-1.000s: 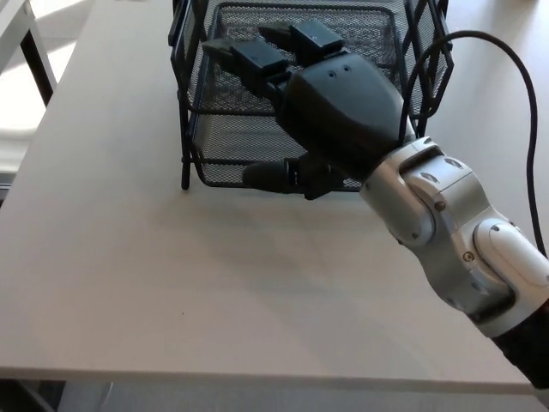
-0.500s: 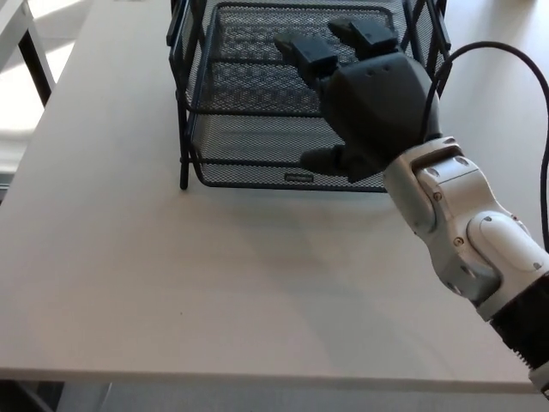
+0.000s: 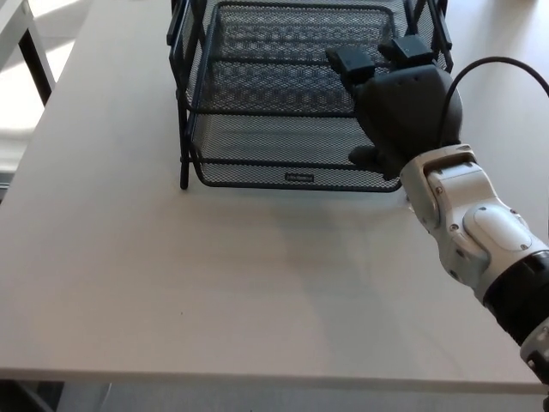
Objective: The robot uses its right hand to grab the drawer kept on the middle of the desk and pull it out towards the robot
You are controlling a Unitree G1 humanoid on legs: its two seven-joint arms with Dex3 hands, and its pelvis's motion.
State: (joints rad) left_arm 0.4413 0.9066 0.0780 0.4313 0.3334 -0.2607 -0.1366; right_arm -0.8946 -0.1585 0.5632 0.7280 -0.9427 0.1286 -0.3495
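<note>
The drawer [image 3: 287,129], a black wire-mesh tray in a black frame [image 3: 183,103], sits at the far middle of the pale worktop [image 3: 171,283], its front lip toward the robot and jutting a little past the frame's front legs. The right hand [image 3: 403,112] hovers over the drawer's right front corner, fingers [image 3: 352,60] spread above the mesh and holding nothing; the thumb points at the front rim, but contact cannot be made out. The left hand is out of sight. The step in hand looks like the reach for a grip, with the pull not yet secured. Next, the fingers likely need to drop over the front lip, close on it, then draw straight back.
</note>
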